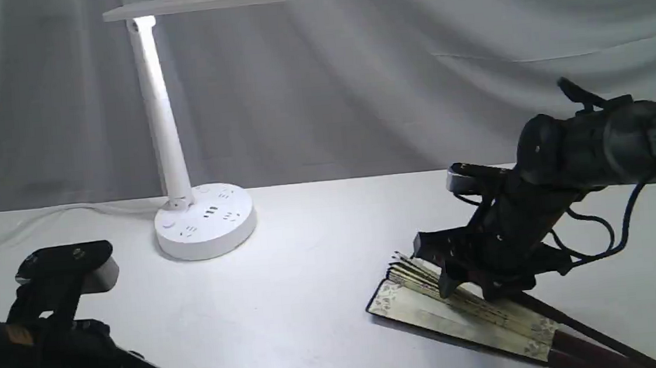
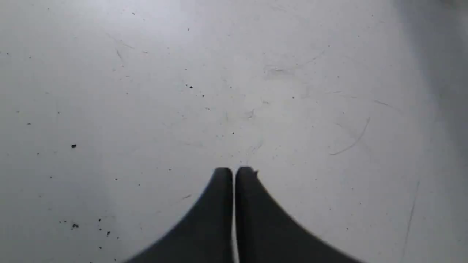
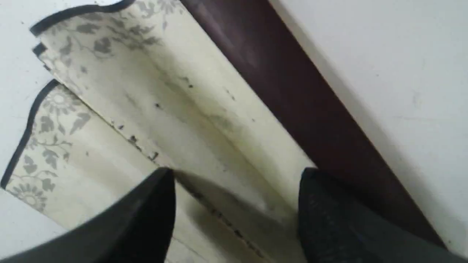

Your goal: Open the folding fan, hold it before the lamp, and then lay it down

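Observation:
The folding fan [image 1: 461, 311] lies mostly closed on the white table at the front right, its cream pleats slightly spread and its dark maroon guard running toward the front edge. My right gripper [image 1: 470, 290] stands open right over the pleats, one finger on each side of the upper folds; up close the cream leaf [image 3: 204, 120] and maroon guard [image 3: 303, 102] lie between and beyond its fingertips [image 3: 161, 197]. The white lamp [image 1: 185, 160] stands at the back left, lit. My left gripper [image 2: 234, 171] is shut and empty above bare table.
The lamp's round base [image 1: 205, 220] carries sockets and buttons, and its cord [image 1: 44, 221] trails left across the table. A grey cloth backdrop hangs behind. The left arm [image 1: 53, 334] fills the front left corner.

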Tool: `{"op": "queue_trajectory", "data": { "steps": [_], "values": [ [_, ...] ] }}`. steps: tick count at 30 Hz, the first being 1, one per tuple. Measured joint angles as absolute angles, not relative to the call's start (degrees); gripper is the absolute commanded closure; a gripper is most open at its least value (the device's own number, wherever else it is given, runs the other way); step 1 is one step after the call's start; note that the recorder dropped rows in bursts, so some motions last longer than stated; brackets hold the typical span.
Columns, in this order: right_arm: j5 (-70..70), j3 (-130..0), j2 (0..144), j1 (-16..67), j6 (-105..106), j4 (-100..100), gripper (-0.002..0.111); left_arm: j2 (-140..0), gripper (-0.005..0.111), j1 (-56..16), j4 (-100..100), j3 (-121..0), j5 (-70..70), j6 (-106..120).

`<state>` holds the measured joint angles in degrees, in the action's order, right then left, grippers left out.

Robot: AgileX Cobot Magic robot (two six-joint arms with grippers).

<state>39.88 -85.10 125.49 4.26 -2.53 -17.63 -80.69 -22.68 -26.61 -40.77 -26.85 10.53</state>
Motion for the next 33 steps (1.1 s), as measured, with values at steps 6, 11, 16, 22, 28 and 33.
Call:
{"op": "queue_trajectory", "data": {
  "steps": [6,11,16,22,28,33],
  "values": [
    [43.9,-84.8,123.6,4.4,-2.7,-16.9,0.057,-80.7,0.102,-22.7,-26.6,-40.8,-26.8,9.6],
    [47.9,-84.2,120.3,4.4,-2.9,-16.2,0.057,-80.7,0.101,-22.7,-26.6,-40.8,-26.8,9.4],
    [47.7,-84.2,117.7,4.4,-2.9,-16.2,0.057,-80.7,0.101,-22.7,-26.6,-40.8,-27.0,9.0],
    [48.1,-84.2,117.7,4.4,-2.9,-16.2,0.057,-80.7,0.101,-22.7,-26.6,-40.8,-29.9,8.1],
    [51.1,-84.2,117.6,4.0,0.0,-17.4,0.057,-80.7,0.101,-22.7,-26.9,-40.8,-30.0,8.0],
    [55.6,-84.2,117.6,-1.5,9.8,-28.8,0.057,-80.7,0.101,-22.7,-28.3,-40.8,-30.0,8.0]
  ]
}}
